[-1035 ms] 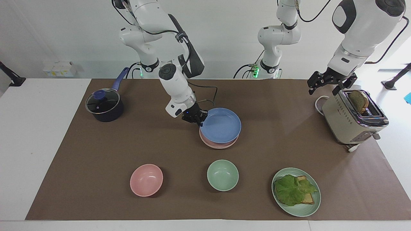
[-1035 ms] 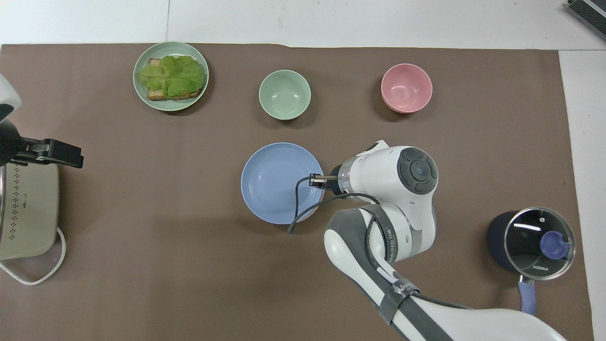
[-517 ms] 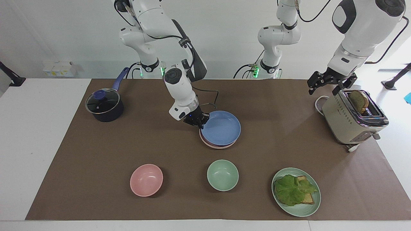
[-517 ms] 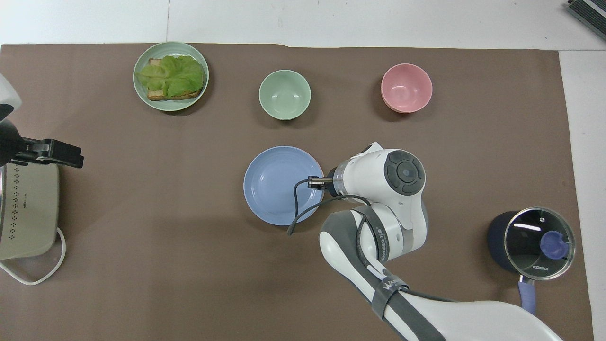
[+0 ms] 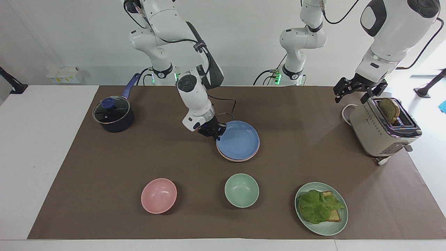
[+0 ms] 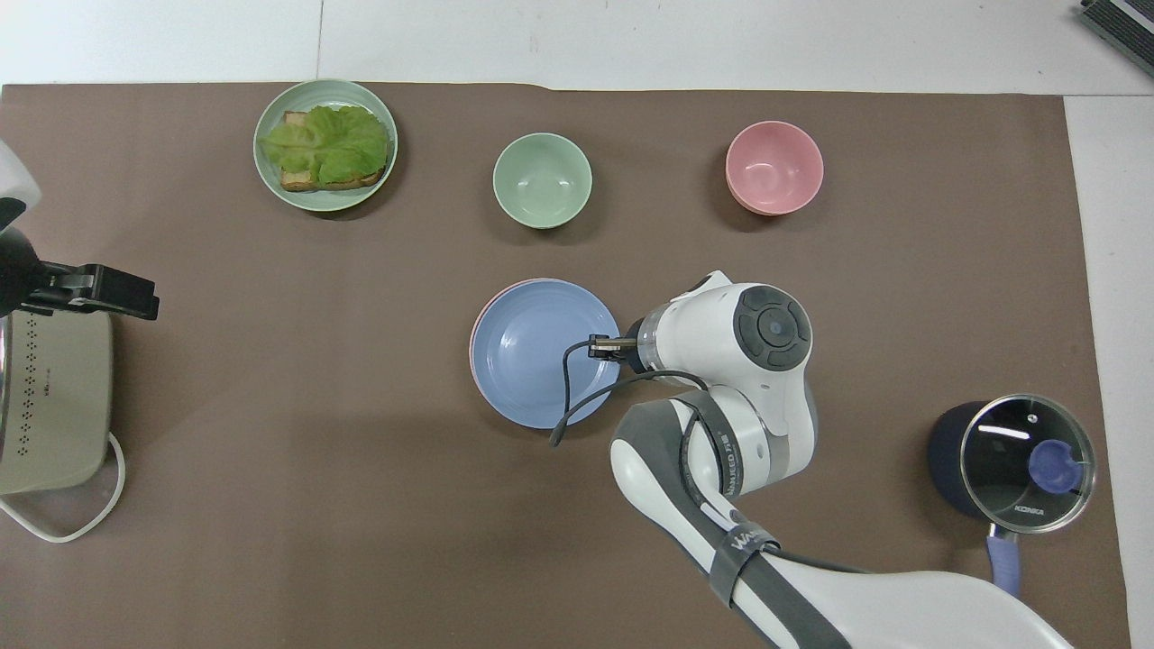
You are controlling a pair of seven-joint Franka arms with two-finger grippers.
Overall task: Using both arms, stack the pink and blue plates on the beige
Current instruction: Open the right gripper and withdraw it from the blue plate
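The blue plate [image 5: 238, 140] has come down since a second ago: it was tilted above the stack and now lies flat on the pink plate [image 5: 232, 158], whose rim shows just under it; a paler edge below may be the beige plate, though I cannot confirm it. The right pincer [image 5: 215, 132] is at the blue plate's rim, at the edge toward the right arm's end of the desk [image 5: 104, 167]. Whether its fingers still clamp the rim or have parted, I cannot tell. The left pincer [image 5: 359, 91] waits with fingers apart, well away over the toaster [image 5: 379, 130]. Judgement: stacking is essentially complete; release and withdrawal remain.
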